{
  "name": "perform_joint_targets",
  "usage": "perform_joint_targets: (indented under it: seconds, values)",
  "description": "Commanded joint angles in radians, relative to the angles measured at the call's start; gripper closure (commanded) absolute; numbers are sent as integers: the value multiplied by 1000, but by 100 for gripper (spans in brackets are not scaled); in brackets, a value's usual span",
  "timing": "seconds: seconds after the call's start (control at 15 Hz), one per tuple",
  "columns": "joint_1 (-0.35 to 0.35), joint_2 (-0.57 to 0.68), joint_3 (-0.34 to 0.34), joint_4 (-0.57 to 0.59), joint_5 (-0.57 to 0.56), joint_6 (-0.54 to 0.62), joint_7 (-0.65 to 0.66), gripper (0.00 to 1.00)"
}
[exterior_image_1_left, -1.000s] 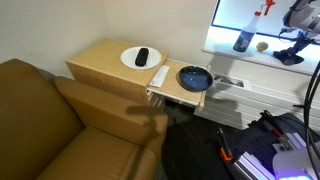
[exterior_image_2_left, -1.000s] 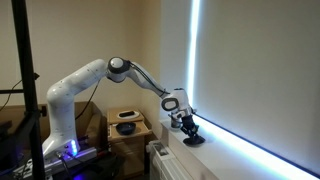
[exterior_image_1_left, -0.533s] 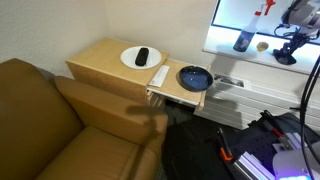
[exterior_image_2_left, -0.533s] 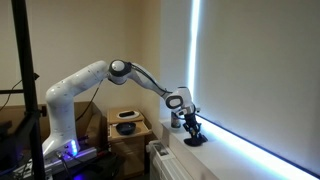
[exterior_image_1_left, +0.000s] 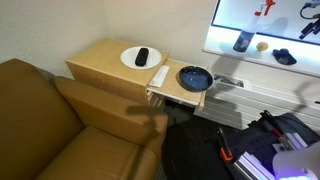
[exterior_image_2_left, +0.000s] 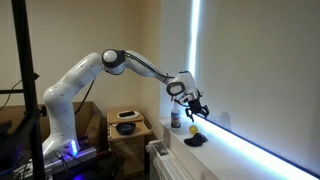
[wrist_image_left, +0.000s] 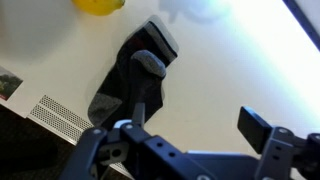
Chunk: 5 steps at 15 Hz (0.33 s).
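Observation:
A black object (wrist_image_left: 138, 82) lies on the white window sill (wrist_image_left: 240, 60), straight below my gripper (wrist_image_left: 195, 125). The gripper hangs above it, open, with nothing between its fingers. In both exterior views the gripper (exterior_image_2_left: 198, 108) (exterior_image_1_left: 310, 25) is well above the sill and apart from the black object (exterior_image_2_left: 195, 140) (exterior_image_1_left: 285, 58). A yellow ball (wrist_image_left: 98, 5) (exterior_image_1_left: 262, 45) rests on the sill just beyond the black object. A dark bottle (exterior_image_1_left: 241, 41) (exterior_image_2_left: 177, 119) stands upright further along the sill.
A wooden side table (exterior_image_1_left: 100, 62) carries a white plate (exterior_image_1_left: 128, 60) with a small black item on it. A blue pan (exterior_image_1_left: 194, 78) sits on a lower shelf. A brown sofa (exterior_image_1_left: 60, 125) stands in front, and black bags (exterior_image_1_left: 200, 150) lie on the floor.
The gripper was shut on the black object at the sill. It has opened, let go of it, and risen well above the sill. The black object stays on the sill.

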Motion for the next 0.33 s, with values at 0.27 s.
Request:
perform_joint_targets:
  seconds: [0.27]
  values:
    - [-37,-282,52,-185,0,-135,-285,0]
